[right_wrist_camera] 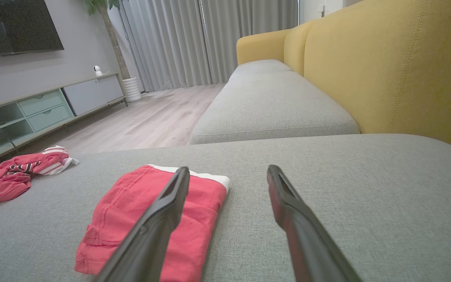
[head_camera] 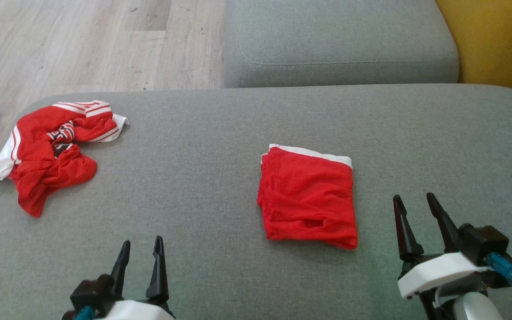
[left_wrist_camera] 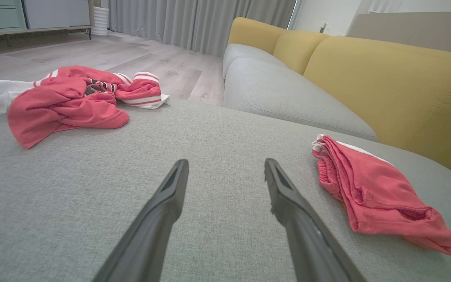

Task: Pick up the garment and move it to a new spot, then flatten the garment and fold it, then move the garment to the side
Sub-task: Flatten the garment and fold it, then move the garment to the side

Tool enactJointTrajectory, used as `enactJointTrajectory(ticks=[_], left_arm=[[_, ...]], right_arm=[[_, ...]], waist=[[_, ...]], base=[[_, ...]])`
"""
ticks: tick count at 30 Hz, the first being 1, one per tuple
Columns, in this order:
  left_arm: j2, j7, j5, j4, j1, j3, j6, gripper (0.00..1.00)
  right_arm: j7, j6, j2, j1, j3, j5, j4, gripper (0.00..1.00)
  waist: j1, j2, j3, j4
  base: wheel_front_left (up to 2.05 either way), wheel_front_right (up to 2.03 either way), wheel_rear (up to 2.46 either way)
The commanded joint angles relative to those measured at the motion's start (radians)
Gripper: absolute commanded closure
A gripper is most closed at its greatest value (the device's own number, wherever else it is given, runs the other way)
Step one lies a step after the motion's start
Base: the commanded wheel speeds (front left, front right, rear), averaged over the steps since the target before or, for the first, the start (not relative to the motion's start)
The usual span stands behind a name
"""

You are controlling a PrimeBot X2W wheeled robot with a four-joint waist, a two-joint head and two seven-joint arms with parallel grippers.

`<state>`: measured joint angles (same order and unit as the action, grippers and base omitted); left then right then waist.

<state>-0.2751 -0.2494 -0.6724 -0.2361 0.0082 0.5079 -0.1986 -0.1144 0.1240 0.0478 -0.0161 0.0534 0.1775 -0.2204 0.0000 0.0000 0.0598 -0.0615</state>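
**Obs.** The red mesh garment (head_camera: 308,198), folded to a rough square with a white band along its far edge, lies flat on the grey fabric sofa seat (head_camera: 202,178), a little right of the middle.
- Left tool (head_camera: 142,242): fingers apart, empty, low at the near edge, well apart from the garment.
- Right tool (head_camera: 413,196): fingers apart, empty, near the garment's right edge but not touching it.
- A crumpled red-and-white striped jersey (head_camera: 51,151) sits at the far left of the seat, well apart from the folded piece.

**Judgement.** The fold looks complete. What appears to be left is carrying the folded piece to the side.

**Notes for doing that well.**
- Stacked layers show along the garment's left edge, and the near edge has a loose pucker. A pinch should catch every layer there, or the fold will likely open on the lift.
- Using both tools, one on each side edge, should keep the square level. One tool alone would probably let the limp mesh droop and unfold.
- The seat is soft, so press the lower finger into the fabric to get under the bottom layer.
- Bare seat lies to the right. The left side holds the jersey, so keep away from it.
- Lift low, set the garment fully down, then let go.
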Motion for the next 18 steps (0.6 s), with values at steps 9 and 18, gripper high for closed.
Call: enactJointTrajectory(ticks=[9,18], left_arm=[[0.002,-0.012,0.03,0.028,-0.042,-0.064,0.013,0.0],[0.006,-0.012,0.044,0.046,-0.062,-0.062,0.016,0.0]], right_arm=[[0.012,0.007,0.002,0.02,0.001,-0.009,0.028,0.0],[0.108,0.007,0.002,0.109,-0.04,-0.062,0.017,0.0]], waist=[[0.0,0.0,-0.009,-0.012],[0.0,0.0,-0.034,-0.029]], base=[[0.0,0.0,0.0],[0.0,0.0,0.0]])
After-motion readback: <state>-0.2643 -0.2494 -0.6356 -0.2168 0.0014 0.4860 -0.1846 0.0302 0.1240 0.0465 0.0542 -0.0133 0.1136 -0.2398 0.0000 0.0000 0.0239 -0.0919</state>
